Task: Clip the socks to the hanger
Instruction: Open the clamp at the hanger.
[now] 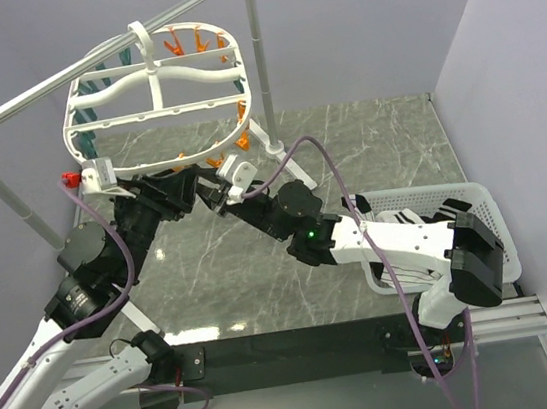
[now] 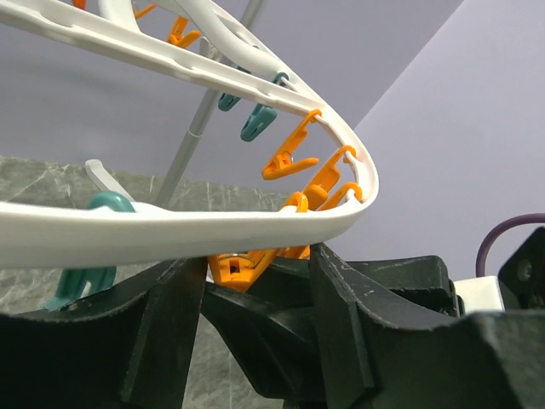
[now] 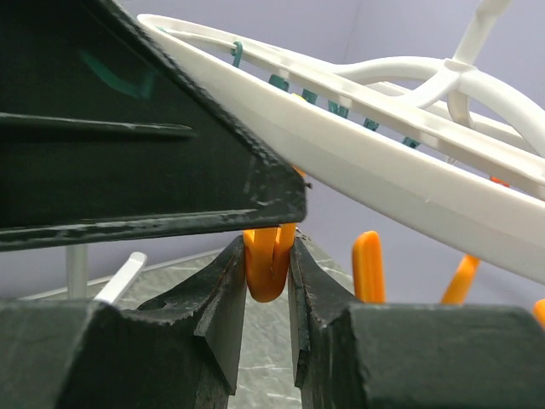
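The white oval hanger (image 1: 159,86) hangs from the metal rail, with orange and teal clips along its rim. My right gripper (image 3: 269,247) is shut on the handles of an orange clip (image 3: 271,266) under the near rim (image 3: 400,179). My left gripper (image 2: 255,260) sits just below the same rim (image 2: 170,226), fingers apart. That clip (image 2: 232,266) and a black shape that looks like the right fingers lie between them. From above, both grippers (image 1: 188,182) (image 1: 214,182) meet under the rim. Pale fabric that looks like socks (image 1: 404,220) lies in the basket, mostly hidden by the right arm.
The silver rail (image 1: 93,62) runs across the back on white-jointed posts (image 1: 257,65). A white lattice basket (image 1: 483,199) stands at the right, under the right arm. The marble tabletop (image 1: 366,142) spreads beyond the hanger. Purple cables loop over both arms.
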You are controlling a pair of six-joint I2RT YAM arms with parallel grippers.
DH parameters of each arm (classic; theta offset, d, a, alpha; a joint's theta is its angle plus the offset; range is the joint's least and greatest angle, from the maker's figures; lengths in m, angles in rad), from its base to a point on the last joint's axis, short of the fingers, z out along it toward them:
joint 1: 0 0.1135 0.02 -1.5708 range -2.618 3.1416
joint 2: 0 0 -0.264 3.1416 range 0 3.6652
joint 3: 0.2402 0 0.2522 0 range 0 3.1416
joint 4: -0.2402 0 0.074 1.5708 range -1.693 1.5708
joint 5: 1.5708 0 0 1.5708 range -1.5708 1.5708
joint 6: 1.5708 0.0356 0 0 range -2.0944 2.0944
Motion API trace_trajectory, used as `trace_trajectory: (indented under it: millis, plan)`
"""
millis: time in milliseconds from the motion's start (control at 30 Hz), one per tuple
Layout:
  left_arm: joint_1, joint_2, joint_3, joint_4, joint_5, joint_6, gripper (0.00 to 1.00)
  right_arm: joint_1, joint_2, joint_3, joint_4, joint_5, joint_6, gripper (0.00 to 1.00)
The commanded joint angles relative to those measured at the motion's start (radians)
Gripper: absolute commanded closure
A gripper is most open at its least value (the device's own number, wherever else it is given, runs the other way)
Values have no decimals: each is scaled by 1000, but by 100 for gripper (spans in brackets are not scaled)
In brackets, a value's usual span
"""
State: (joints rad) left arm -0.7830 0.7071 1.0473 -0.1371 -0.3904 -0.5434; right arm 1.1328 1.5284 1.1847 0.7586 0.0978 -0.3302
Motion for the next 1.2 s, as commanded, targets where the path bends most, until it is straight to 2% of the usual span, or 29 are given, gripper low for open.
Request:
trace_trajectory:
  millis: [0,367,567,733,867,967,1000,1133,1167]
  plan:
    - [2,-14,23,37,-4,-3,44,5,9,64,19,39,-23,90]
    - [2,-3,26,34,-28,5,49,30,10,62,31,72,-85,90]
    - [1,11,28,39,-36,8,57,41,10,53,47,74,-99,90]
    - [2,11,29,42,-59,10,67,41,-2,44,45,69,-96,90]
    - [1,11,31,45,-74,8,73,41,-11,35,33,45,-89,86]
    - [2,15,33,42,-83,11,75,39,-30,27,9,34,-69,80]
    - [1,18,34,44,-84,14,76,41,-37,27,-36,17,-63,75]
    - [1,26,34,40,-96,37,76,36,-115,0,-184,-64,8,43]
    - [1,29,34,39,-97,40,76,33,-140,-19,-203,-78,44,38]
